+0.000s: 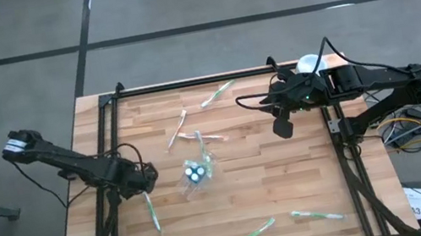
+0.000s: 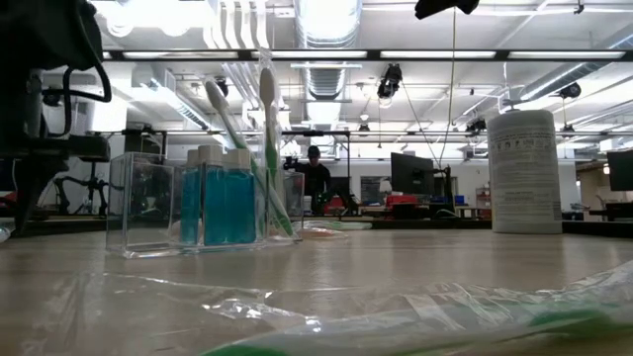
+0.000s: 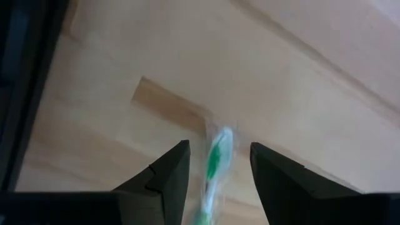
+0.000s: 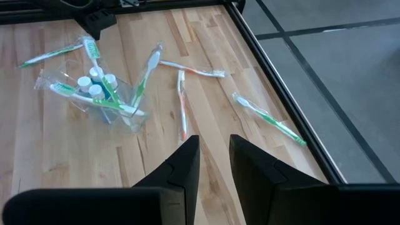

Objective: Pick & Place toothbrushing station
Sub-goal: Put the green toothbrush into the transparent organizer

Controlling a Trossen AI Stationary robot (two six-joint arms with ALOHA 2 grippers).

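A clear organiser (image 1: 196, 172) stands mid-table, holding white-capped bottles of blue liquid and upright toothbrushes; it also shows in the low view (image 2: 203, 203) and the right wrist view (image 4: 103, 94). A green wrapped toothbrush (image 1: 151, 211) lies flat on the wood at the left. My left gripper (image 1: 149, 180) is low over its far end and open, with one finger on either side of the toothbrush (image 3: 215, 164); I see no touch. My right gripper (image 1: 283, 129) hovers at the far right, above the table. It is open by a narrow gap (image 4: 214, 147) and empty.
Wrapped toothbrushes lie scattered: at the far side (image 1: 218, 94), left of centre (image 1: 176, 130), beside the organiser (image 1: 212, 137) and near the front edge (image 1: 253, 233) (image 1: 317, 215). A white canister (image 1: 308, 63) stands at the far right corner. A person (image 2: 315, 178) stands in the room behind.
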